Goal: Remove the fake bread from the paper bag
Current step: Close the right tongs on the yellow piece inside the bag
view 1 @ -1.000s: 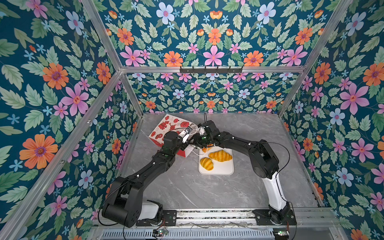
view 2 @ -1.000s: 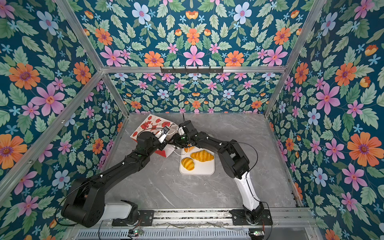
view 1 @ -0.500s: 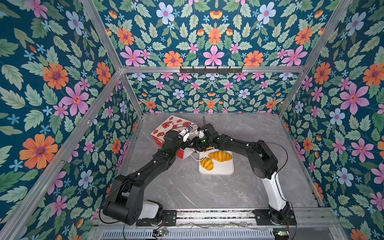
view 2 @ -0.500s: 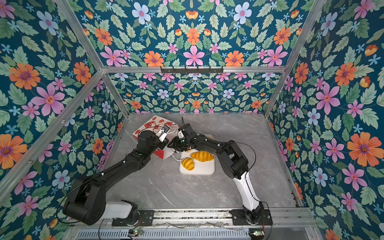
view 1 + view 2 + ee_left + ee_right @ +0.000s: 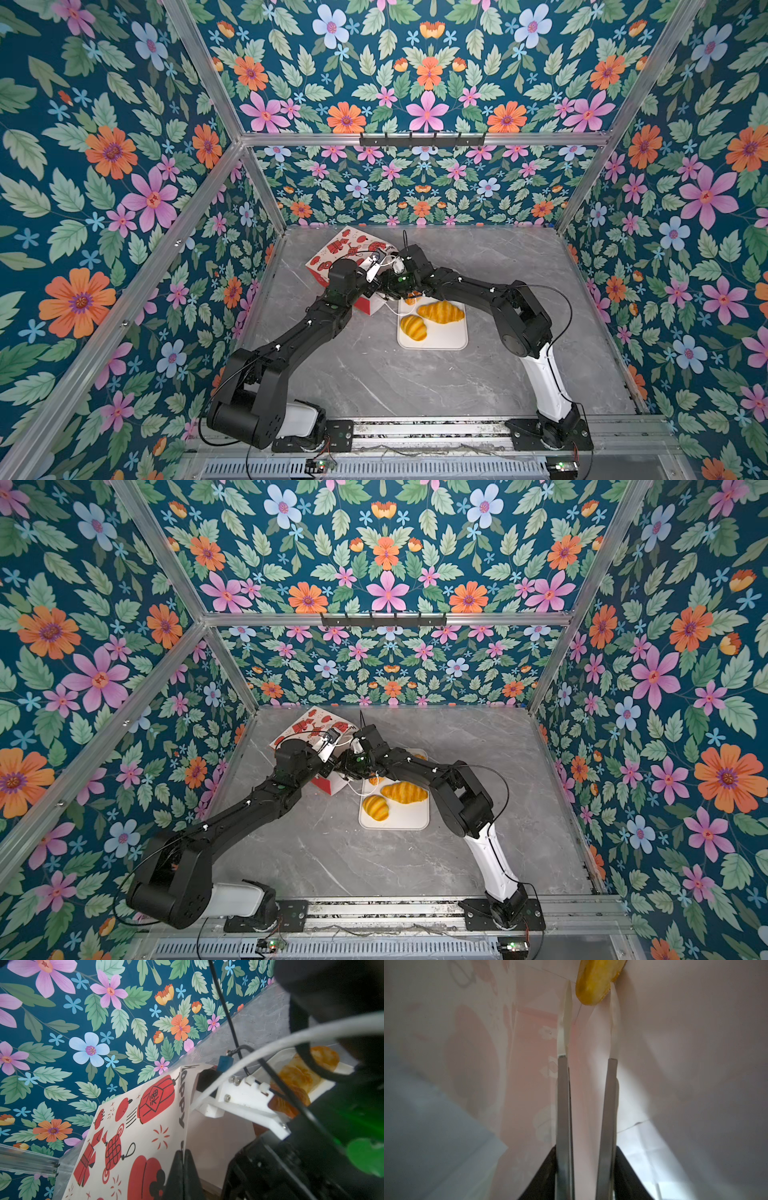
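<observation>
Top views: paper bag (image 5: pixel 345 249) lies tipped back-left, printed face up, its mouth hidden by both wrists. L wrist cam fills that in for us: left gripper (image 5: pixel 182 1154) clamped on the bag's edge. R wrist cam, inside the bag: right gripper (image 5: pixel 591 993) part-open, tips flanking a fake bread (image 5: pixel 596 976) piece. Pinched? We can't tell. Further right, croissant (image 5: pixel 440 311) & bun (image 5: pixel 413 327) sit on the white tray (image 5: pixel 440 343).

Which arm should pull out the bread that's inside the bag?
Right. The right gripper is inside the paper bag, its fingertips flanking the fake bread there. The left gripper is shut on the bag's rim and looks needed to hold it.
</observation>
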